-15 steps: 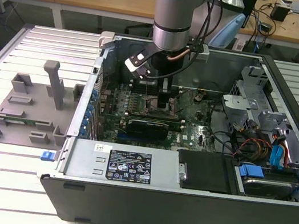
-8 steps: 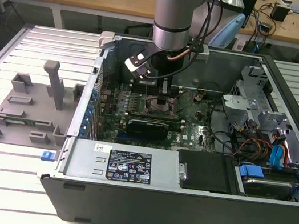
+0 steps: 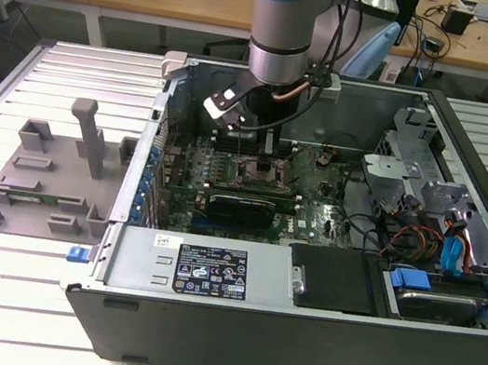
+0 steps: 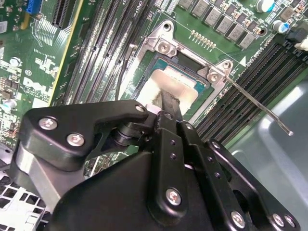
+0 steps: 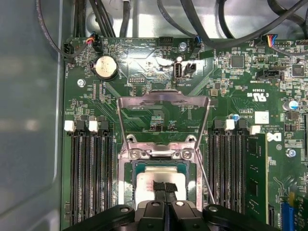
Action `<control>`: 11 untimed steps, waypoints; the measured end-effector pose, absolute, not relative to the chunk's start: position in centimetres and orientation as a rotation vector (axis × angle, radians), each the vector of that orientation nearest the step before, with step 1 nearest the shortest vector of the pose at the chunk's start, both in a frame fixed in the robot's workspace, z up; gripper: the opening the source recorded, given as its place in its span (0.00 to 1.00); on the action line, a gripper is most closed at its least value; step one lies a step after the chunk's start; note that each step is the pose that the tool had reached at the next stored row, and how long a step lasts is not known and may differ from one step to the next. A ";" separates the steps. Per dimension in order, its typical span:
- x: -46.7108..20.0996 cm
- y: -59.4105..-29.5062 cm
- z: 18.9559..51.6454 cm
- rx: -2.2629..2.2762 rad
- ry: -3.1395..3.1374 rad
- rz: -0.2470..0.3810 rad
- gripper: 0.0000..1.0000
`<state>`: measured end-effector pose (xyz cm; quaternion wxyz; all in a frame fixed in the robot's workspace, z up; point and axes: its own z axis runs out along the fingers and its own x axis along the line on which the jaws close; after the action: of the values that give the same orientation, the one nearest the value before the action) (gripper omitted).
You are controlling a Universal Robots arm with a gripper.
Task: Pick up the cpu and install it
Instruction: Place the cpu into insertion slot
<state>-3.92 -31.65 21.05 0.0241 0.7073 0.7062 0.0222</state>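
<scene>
Open computer case [image 3: 291, 342] lying on a slatted desk [image 3: 11, 321], with the arm reaching down into it from above. The gripper [image 3: 264, 163] stands low over the green motherboard [image 5: 144, 62], near the middle of the case in the exterior view.

The cpu [image 5: 147, 185] [image 4: 166, 79] lies flat inside the socket frame [image 5: 159, 154], its silver-grey top facing up and its edges square to the frame. The hinged load plate [image 5: 163, 103] stands raised on the far side of the socket. The thin wire lever [image 4: 260, 108] is swung out beside it.

In both wrist views the gripper [image 5: 165, 186] [image 4: 166, 95] has its fingers [image 5: 159, 188] pressed together, with nothing pinched between them. The tips sit over the middle of the cpu's top face, at or just above it; whether they touch cannot be told. Rows of memory slots [image 5: 91, 173] flank the socket on both sides.

A grey plastic tray [image 3: 46, 176] with upright posts rests on the desk outside the case, at the exterior view's left, well apart from the gripper.
</scene>
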 end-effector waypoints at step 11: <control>-3.9 -31.7 20.4 2.188 2.185 0.068 0.11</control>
<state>-3.93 -31.65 20.40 0.0241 0.7073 0.7062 0.0219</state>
